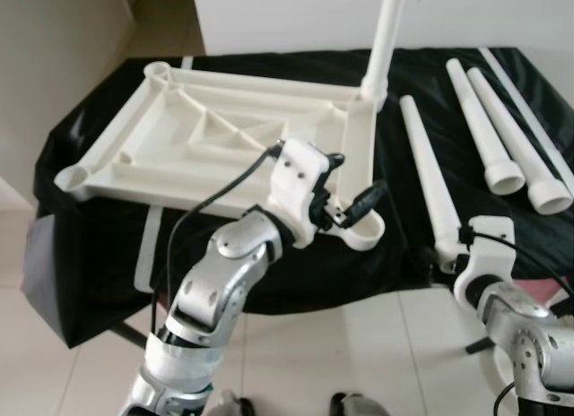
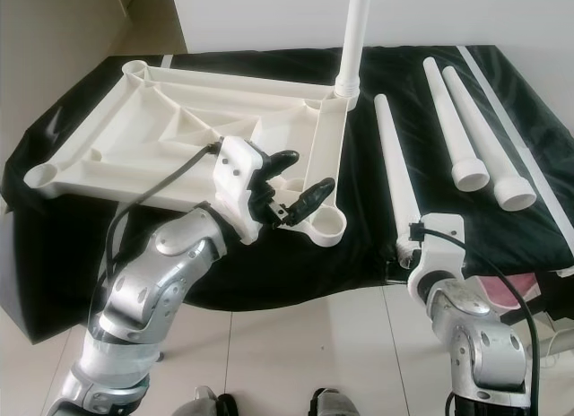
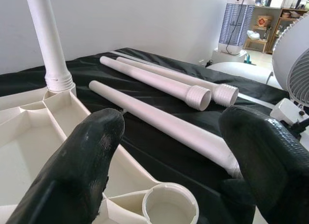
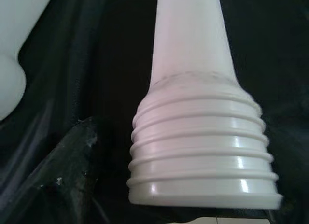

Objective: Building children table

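Note:
A white plastic tabletop (image 1: 117,134) lies upside down on a black cloth. One white leg (image 1: 384,48) stands upright, screwed into its far right corner. My left gripper (image 1: 356,183) hangs open just above the empty socket (image 3: 170,204) at the near right corner, holding nothing. Three loose legs lie to the right. The nearest leg (image 1: 426,174) points its threaded end at me, and my right gripper (image 1: 446,253) sits at that end. One black finger (image 4: 63,180) stands beside the threads with a gap between them. The other two legs (image 1: 480,125) (image 1: 516,134) lie further right.
The black cloth (image 1: 90,255) hangs over the front edge above a pale tile floor (image 1: 377,344). A thin white strip (image 1: 529,102) lies along the cloth's right side. A white fan (image 3: 294,55) and a tall insect zapper (image 3: 236,21) stand off to the right.

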